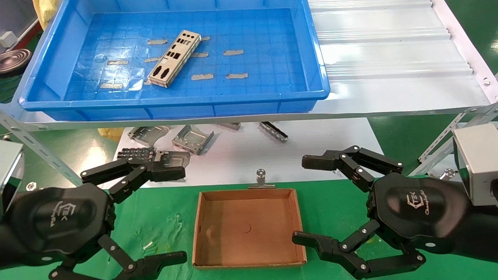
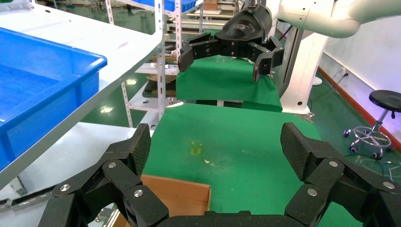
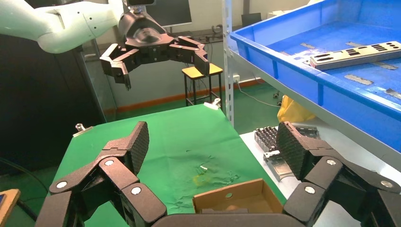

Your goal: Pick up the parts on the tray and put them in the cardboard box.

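One silver part (image 1: 175, 58) lies slantwise on the floor of the blue tray (image 1: 171, 102), which sits on the raised white shelf; the right wrist view shows the part (image 3: 359, 54) in the tray (image 3: 302, 71) too. Below the shelf, the brown cardboard box (image 1: 249, 229) rests empty on the green cloth. My left gripper (image 1: 173, 216) hovers open just left of the box, and my right gripper (image 1: 307, 200) hovers open just right of it. Neither holds anything. A box corner (image 2: 175, 198) shows under the left gripper (image 2: 217, 146), and the box (image 3: 236, 198) lies beneath the right gripper (image 3: 213, 142).
Several grey folded brackets (image 1: 192, 140) lie on the white sheet under the shelf, behind the box. A binder clip (image 1: 261, 179) stands at the box's far edge. White corrugated shelf (image 1: 389, 58) extends right of the tray, with slanted metal braces (image 1: 447, 132) at its corners.
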Controlling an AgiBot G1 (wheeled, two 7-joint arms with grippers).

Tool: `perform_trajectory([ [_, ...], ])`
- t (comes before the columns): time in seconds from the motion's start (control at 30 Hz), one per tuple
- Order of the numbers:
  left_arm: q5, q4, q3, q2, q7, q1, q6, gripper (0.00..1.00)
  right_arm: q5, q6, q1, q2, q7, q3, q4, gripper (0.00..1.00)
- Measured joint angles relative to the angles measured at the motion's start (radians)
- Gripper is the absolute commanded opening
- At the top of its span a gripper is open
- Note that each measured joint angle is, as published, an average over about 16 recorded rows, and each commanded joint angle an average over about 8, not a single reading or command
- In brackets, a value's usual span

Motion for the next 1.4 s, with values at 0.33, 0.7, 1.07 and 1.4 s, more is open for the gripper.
perform_trajectory([
  [0.33,0.000,0.000,0.000,0.000,0.000,0.000,0.000,1.00,0.000,0.000,0.000,0.000,0.000,0.000,0.000,0.00],
  [0.7,0.000,0.000,0.000,0.000,0.000,0.000,0.000,1.00,0.000,0.000,0.000,0.000,0.000,0.000,0.000,0.00],
  [1.07,0.000,0.000,0.000,0.000,0.000,0.000,0.000,1.00,0.000,0.000,0.000,0.000,0.000,0.000,0.000,0.00],
  [1.4,0.000,0.000,0.000,0.000,0.000,0.000,0.000,1.00,0.000,0.000,0.000,0.000,0.000,0.000,0.000,0.00],
])
